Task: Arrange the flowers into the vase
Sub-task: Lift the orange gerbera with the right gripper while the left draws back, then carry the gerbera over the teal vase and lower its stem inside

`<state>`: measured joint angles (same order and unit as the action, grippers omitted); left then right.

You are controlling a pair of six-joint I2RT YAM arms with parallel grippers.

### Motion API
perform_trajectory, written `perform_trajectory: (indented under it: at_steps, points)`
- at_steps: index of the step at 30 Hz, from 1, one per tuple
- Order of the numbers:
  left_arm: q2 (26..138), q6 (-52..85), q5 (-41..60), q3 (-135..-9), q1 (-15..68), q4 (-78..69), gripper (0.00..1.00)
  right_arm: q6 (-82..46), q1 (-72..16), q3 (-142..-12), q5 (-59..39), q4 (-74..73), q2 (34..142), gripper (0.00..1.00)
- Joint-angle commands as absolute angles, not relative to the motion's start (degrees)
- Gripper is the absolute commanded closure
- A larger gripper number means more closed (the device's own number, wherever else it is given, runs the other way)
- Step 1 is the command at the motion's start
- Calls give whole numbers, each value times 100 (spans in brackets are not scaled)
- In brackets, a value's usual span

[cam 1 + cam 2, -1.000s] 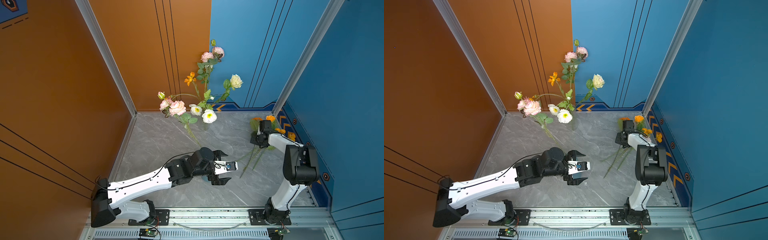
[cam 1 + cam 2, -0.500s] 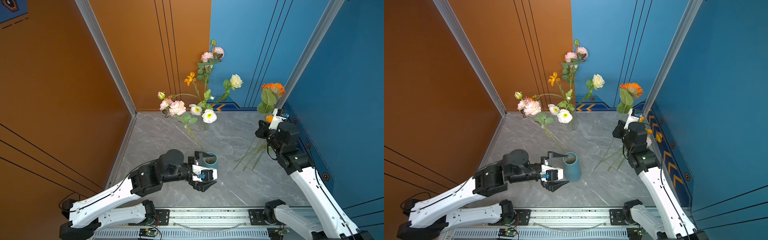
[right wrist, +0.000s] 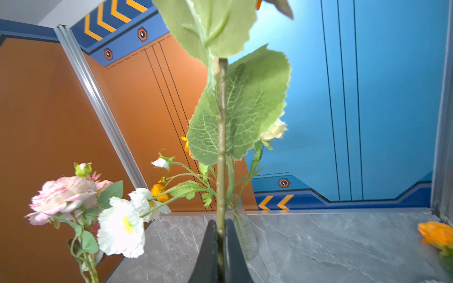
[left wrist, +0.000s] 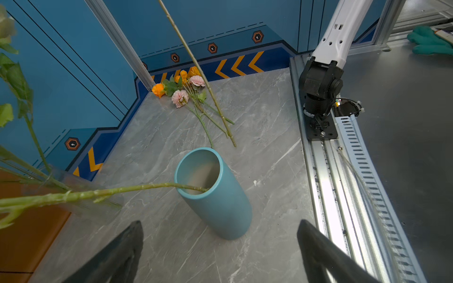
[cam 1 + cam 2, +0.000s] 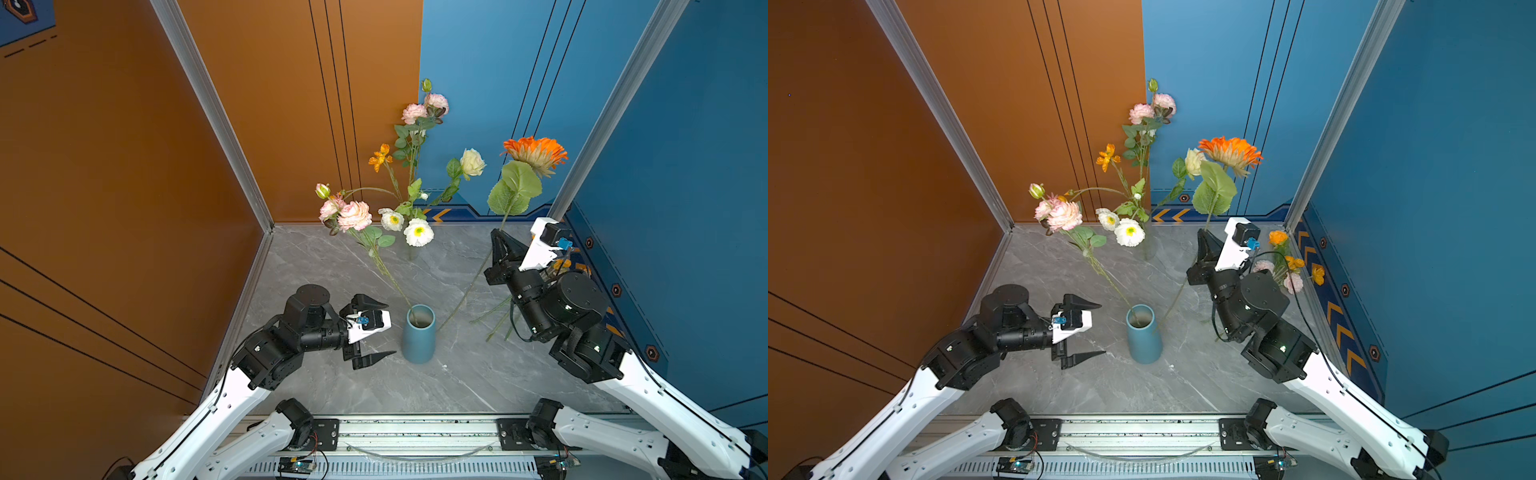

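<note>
Right tool holds an orange gerbera beside the blue vase; left tool hangs agape.
On the grey bench, a clear glass vase at the back wall carries most of the flowers: white, cream, pink and orange blooms. The gerbera's stem is pinched in the right tool, slanted, its lower end just beside the blue vase. One pink ruffled flower leans out of that vase. The left tool's jaws stand wide and empty, just beside it. By the right wall lie loose flowers.
</note>
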<state>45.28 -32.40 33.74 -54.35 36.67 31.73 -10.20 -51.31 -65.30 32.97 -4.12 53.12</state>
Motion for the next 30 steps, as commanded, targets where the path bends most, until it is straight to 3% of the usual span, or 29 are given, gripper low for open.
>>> perform_trajectory:
  at_steps: [1, 11, 30]
  points:
    - [4582, -3018, 4074, -5405, 3619, 3164, 2, -209, -5458, -6911, 3771, -1313, 5659, 100]
    - [4479, -2998, 3650, -5242, 3613, 2918, 2, 116, -5655, -6612, 4016, -2049, 6156, 100]
    - [4624, -2984, 3612, -5188, 3645, 2869, 2, -907, -5976, -4531, 4267, -3170, 6085, 100]
